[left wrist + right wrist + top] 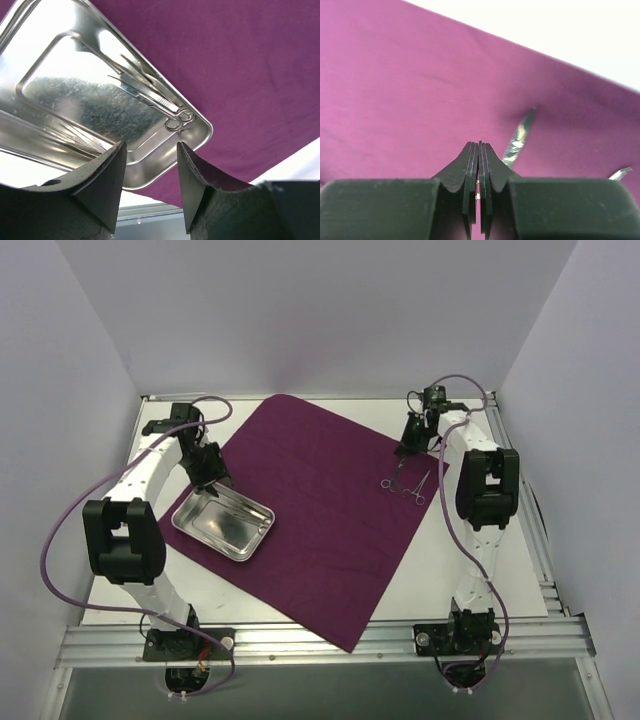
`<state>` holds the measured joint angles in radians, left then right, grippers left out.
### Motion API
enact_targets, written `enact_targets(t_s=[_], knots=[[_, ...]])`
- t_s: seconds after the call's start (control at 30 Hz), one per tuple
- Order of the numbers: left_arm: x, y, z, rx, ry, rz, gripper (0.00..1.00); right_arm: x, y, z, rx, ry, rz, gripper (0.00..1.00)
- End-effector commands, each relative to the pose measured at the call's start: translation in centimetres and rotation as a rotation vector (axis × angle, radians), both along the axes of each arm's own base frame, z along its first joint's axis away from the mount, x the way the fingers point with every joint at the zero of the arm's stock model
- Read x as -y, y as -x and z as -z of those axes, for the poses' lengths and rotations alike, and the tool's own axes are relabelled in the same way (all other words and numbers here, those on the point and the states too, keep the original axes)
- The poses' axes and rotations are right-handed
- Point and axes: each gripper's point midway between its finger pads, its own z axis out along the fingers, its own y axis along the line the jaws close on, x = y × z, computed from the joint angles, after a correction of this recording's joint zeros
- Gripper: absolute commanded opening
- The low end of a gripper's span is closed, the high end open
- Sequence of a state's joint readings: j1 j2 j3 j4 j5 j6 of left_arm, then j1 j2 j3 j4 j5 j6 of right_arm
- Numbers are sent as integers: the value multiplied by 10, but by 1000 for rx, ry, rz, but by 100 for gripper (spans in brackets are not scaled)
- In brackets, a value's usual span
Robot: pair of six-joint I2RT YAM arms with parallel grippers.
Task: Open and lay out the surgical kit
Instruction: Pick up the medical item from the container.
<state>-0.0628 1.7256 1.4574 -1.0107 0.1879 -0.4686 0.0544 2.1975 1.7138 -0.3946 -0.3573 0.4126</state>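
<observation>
The dark purple cloth (pixel 320 510) lies spread flat on the table. The steel tray (pixel 215 525) rests on its left corner. In the left wrist view the tray (pixel 75 95) holds thin ring-handled instruments (pixel 160 100). My left gripper (pixel 150 147) hovers open over the tray's corner, with nothing between its fingers. At the cloth's far right my right gripper (pixel 405 452) is shut on a ring-handled instrument (pixel 390 475). That instrument's pointed tip (pixel 520 135) sticks out past the closed fingers (pixel 479 144). A second instrument (pixel 419 488) lies on the cloth beside it.
White walls close in the table on the left, back and right. A metal rail (pixel 320 640) runs along the near edge by the arm bases. Bare white table (pixel 500 570) borders the cloth on the right.
</observation>
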Motion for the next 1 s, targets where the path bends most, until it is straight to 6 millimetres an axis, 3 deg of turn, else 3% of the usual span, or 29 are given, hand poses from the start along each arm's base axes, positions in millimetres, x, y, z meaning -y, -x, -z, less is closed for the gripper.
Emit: enact_targets(t_s=[0.0,0.13,0.23,0.37,0.53,0.67,0.8,0.97], knots=[[-10,6,10,-76,-35,-85,54,-10,-23,-89,157,29,-29,0],[-7,11,21,-130,-14,-165,54,-48,-13,-112,175,37,-117,12],[3,19,31,-161,46,-223,55,-67,3,-119,169,33,-163,23],[3,30,41,-179,49,-275,54,-101,29,-114,139,22,-254,24],[20,27,52,-178,158,-371,57,-120,49,-107,118,18,-320,24],[17,14,44,-128,139,-388,57,-133,64,-104,97,-14,-353,24],[0,34,52,-245,43,-372,50,-138,71,-97,71,-27,-373,24],[-6,61,56,-359,-11,-368,59,-139,67,-98,61,-62,-355,24]])
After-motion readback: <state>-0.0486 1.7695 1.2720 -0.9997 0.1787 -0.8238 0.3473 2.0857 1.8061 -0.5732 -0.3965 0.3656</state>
